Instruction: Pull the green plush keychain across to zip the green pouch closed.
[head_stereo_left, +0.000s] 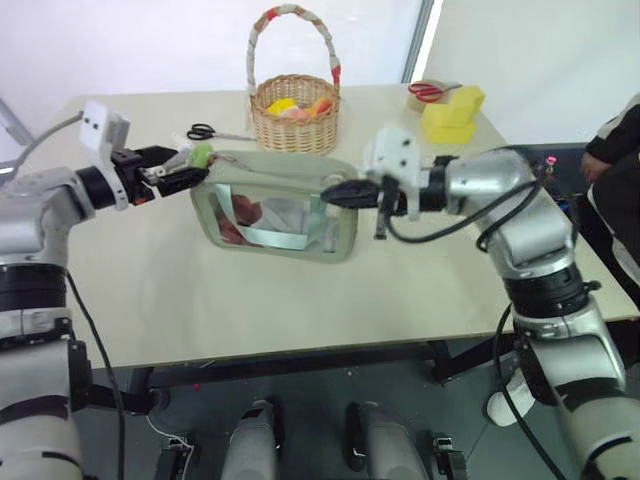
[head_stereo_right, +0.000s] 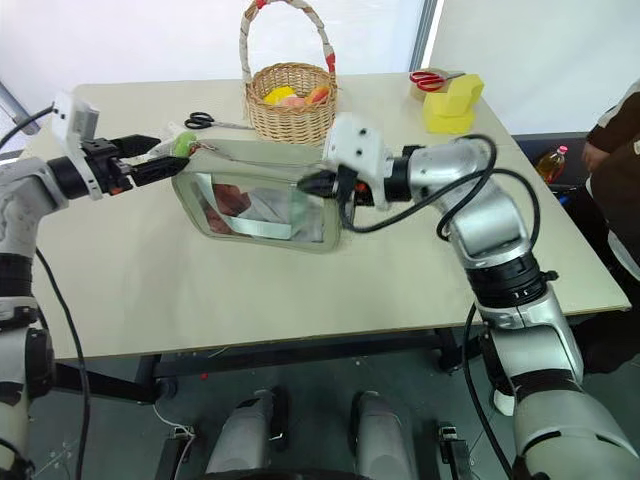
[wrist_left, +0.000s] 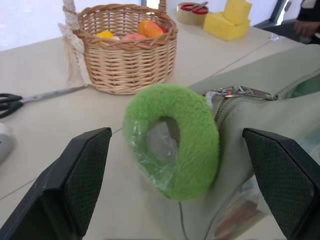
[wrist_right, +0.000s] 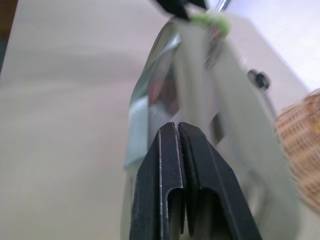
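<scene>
The green pouch (head_stereo_left: 280, 215) stands on edge at the middle of the table, its clear window facing me. The green plush keychain (wrist_left: 172, 140), a fuzzy lime ring, hangs from the zipper pull at the pouch's left end. My left gripper (wrist_left: 177, 150) is open, with one finger on each side of the keychain and neither touching it. At the pouch's upper right corner, my right gripper (head_stereo_left: 345, 193) is shut on nothing and is not holding the pouch.
A wicker basket (head_stereo_left: 293, 115) with fruit stands just behind the pouch. Black scissors (head_stereo_left: 205, 131) lie to its left. Yellow sponge blocks (head_stereo_left: 452, 113) and a tape roll with red scissors (head_stereo_left: 428, 93) sit at the back right. A person (head_stereo_left: 615, 150) is at the right edge.
</scene>
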